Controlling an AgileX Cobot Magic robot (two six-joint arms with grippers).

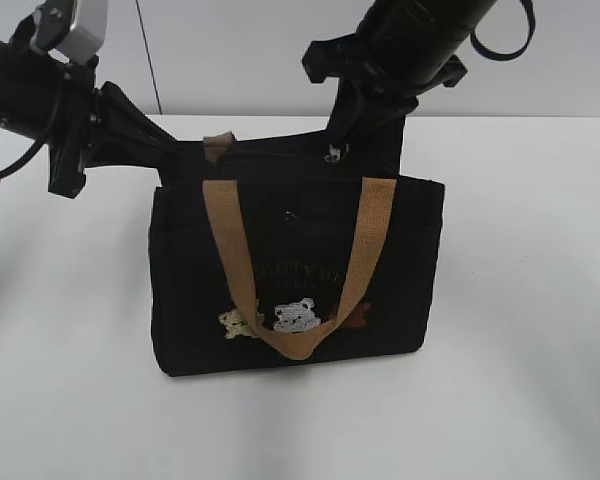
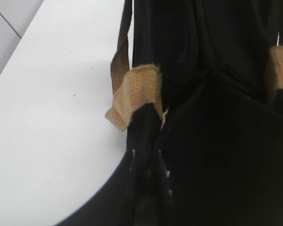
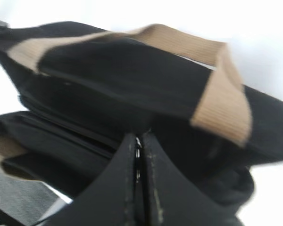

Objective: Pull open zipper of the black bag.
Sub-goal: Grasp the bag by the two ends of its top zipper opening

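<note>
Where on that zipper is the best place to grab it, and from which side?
Probably the small metal pull tab of the zipper, pinched from above: it stands up off the top edge of the black bag, while the zip line itself lies flat. The right gripper has come in that way, jaws shut there.

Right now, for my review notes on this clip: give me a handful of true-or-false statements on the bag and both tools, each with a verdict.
1. The black bag stands upright on the white table. True.
2. The right tool hangs wide open above the bag. False: its fingers are pressed together at the zipper, with a sliver of metal between them.
3. The front tan handle loops down over the bear patches. True.
4. The left tool grips a bear patch. False: it is closed on the bag's top edge beside a tan strap.
5. The bag lies on its side. False: upright.
</note>
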